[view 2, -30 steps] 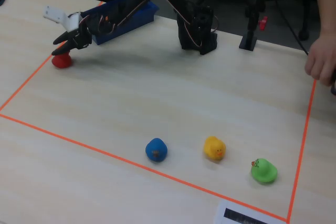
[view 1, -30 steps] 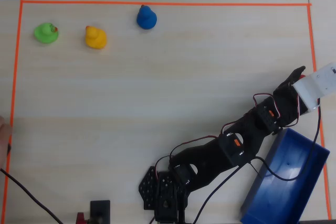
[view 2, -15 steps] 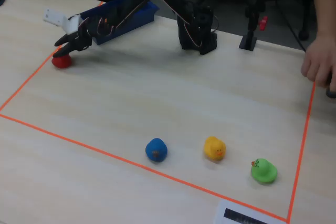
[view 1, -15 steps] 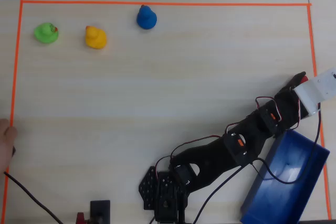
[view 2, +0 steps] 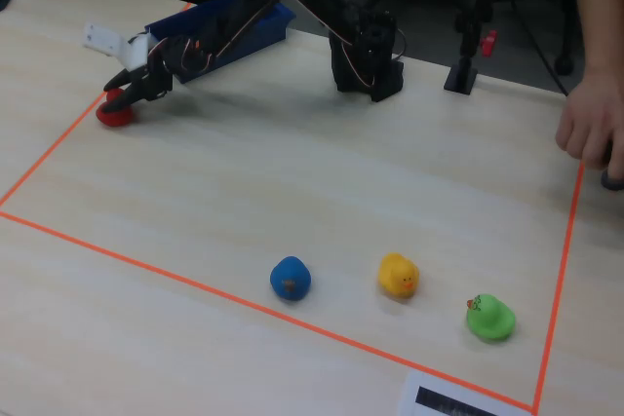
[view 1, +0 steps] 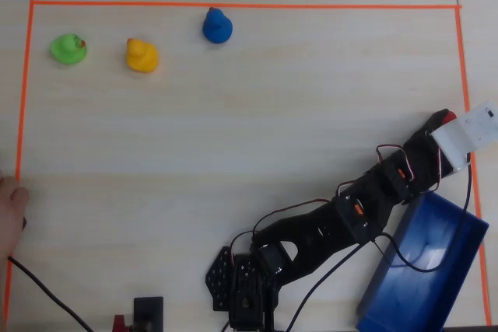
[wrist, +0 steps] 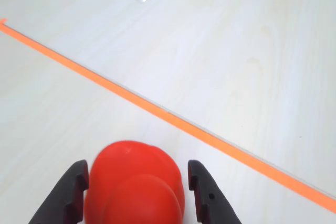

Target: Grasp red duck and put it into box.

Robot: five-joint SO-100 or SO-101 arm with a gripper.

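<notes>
The red duck (wrist: 134, 187) sits on the table by the orange tape line, near the right edge of the marked area in the overhead view (view 1: 449, 117). My gripper (wrist: 136, 169) straddles it, one black finger on each side. The left finger (wrist: 73, 187) touches the duck. A narrow gap shows between the right finger (wrist: 202, 190) and the duck, so the jaws stand open around it. In the fixed view the gripper (view 2: 125, 96) is low over the duck (view 2: 115, 114). The blue box (view 1: 459, 246) lies just behind the arm, also in the fixed view (view 2: 210, 17).
A blue duck (view 1: 217, 26), a yellow duck (view 1: 142, 55) and a green duck (view 1: 68, 49) stand along the far side of the orange tape frame (view 1: 233, 5). A person's hand (view 1: 9, 211) rests at the left edge in the overhead view.
</notes>
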